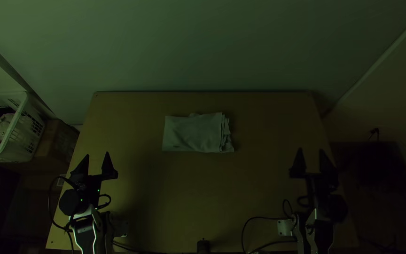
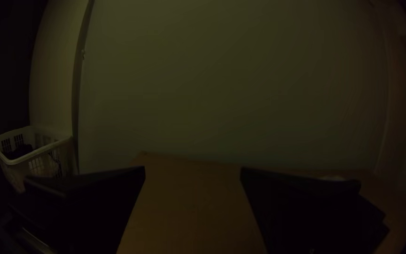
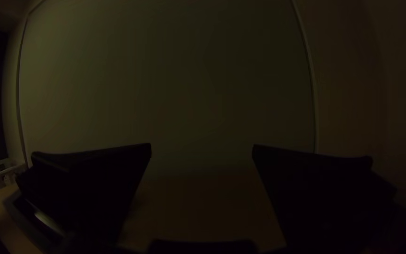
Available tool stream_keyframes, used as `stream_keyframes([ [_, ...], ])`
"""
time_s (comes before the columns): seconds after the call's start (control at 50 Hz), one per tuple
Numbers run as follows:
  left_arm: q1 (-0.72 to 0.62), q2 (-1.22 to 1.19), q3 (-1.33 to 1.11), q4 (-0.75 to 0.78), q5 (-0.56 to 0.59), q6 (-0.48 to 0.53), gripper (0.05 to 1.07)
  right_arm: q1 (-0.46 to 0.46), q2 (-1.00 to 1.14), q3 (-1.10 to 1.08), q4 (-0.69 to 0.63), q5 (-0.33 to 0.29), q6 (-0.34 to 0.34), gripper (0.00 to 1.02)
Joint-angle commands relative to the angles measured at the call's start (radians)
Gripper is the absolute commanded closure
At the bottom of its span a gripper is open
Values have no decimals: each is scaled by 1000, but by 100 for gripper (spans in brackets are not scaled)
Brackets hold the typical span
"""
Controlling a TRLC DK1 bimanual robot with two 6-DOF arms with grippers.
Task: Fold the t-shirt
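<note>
The t-shirt is lying on the wooden table, beyond both grippers and between them, its long axis running across the table from the left arm's side to the right arm's. The left gripper is pointing up past the shirt's plain end and sitting somewhat nearer to it; the right gripper is facing the same way, a little farther off from the layered end. Both pairs of jaws are standing wide apart, with nothing between them. Any coming touch would be needing an inward and forward reach, though the folding is looking all but finished, perhaps wanting only a tidying of that layered end. The pale, soft fabric is forming a compact, flat rectangle, smooth on top with faint creases, its stacked edges showing as uneven ridges and a small bump rising along the far side. The matt black fingers are tapering to points above the smooth, light wood, while a white slatted plastic basket is holding bunched cloth beside the table.
</note>
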Motion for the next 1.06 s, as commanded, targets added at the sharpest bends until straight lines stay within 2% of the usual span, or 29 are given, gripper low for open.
stream_keyframes([
  [0.0, 0, -11, -52, 47, -1, 37, 10, -6, -11, -67, 31, 12, -2, 4],
  [0.24, 0, -11, -113, 62, -1, 54, 10, -23, -9, -126, -49, 16, 14, 4],
  [0.34, 9, -9, -116, 67, -1, 55, 10, -21, -5, -124, -67, 41, 27, 4],
  [1.04, -6, -9, -126, 96, -3, 55, 10, -23, -6, -123, -67, 47, 21, 4],
])
